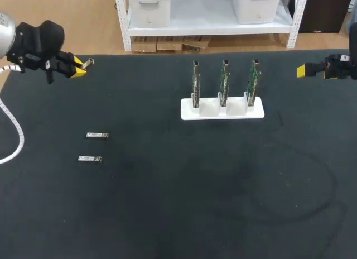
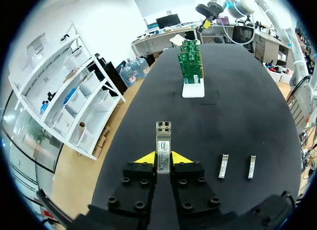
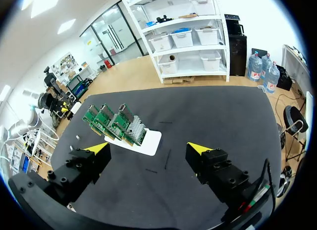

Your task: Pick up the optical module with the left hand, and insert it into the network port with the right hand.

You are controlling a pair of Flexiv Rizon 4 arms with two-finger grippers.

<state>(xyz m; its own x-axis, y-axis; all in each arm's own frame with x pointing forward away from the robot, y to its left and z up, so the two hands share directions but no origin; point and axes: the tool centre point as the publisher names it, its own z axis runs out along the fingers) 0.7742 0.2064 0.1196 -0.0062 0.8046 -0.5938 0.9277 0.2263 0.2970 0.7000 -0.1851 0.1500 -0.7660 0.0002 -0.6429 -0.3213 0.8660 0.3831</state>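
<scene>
My left claw is clamped on the slim silver metal optical module, over the black desk's far left corner. The right claw is wide open at the far right edge. The upright green network cards sit mid far edge.

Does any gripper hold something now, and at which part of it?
The left gripper holds an optical module by one end; the other end sticks out ahead. The right gripper is open, empty.

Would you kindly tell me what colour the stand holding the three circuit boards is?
White; the stand shows best in the head view.
</scene>
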